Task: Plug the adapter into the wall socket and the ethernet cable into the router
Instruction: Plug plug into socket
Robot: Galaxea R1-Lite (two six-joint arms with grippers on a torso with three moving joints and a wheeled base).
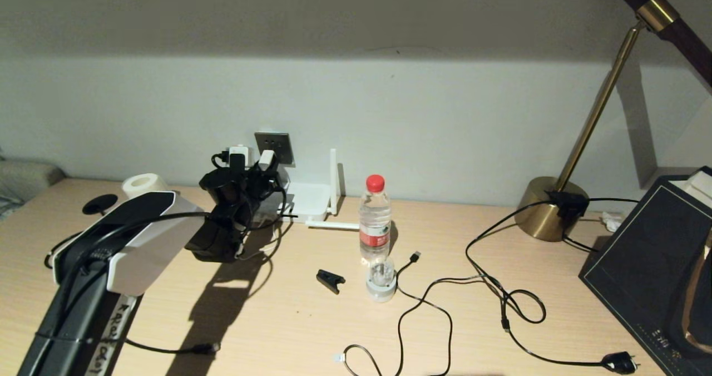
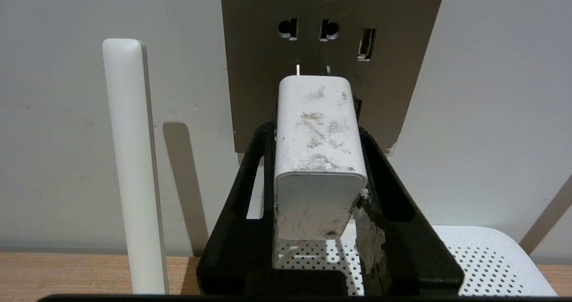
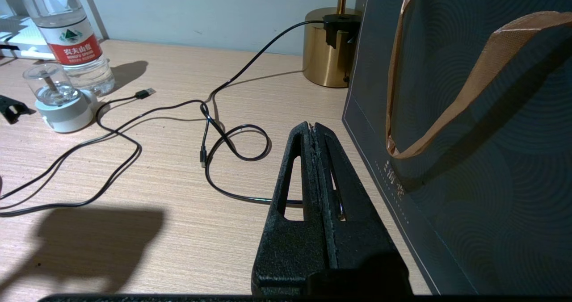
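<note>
The left end effector [image 2: 315, 127] is clamped on the small white boxy adapter [image 2: 318, 159], its black fingers [image 2: 384, 177] pressed to the scuffed sides. The adapter's two metal prongs point at the square grey metallic wall socket [image 2: 268, 69] and sit just short of the plate, below its upper pair of pin holes — not yet in any hole. In the head view this end effector [image 1: 253, 170] is at about 10 o'clock from the middle of the worktop, up against the wall.

Directly under the held adapter lies the flat white perforated router [image 2: 482, 262], on the light wooden worktop [image 1: 278, 320] against the wall; one slim white antenna [image 2: 129, 159] stands upright at the socket's side.

The right end effector [image 3: 315, 130] hangs with its black fingers pressed together, holding nothing, beside a dark paper bag with a tan handle [image 3: 469, 159] at the worktop's 3 o'clock edge.

Toward 5 o'clock thin black cords [image 1: 445, 287] loop across the wood — which, if any, is the ethernet cable I cannot tell. At the centre stand a clear plastic water bottle with a red cap [image 1: 375, 220] and a brass lamp base [image 1: 548, 209] at 2 o'clock.
</note>
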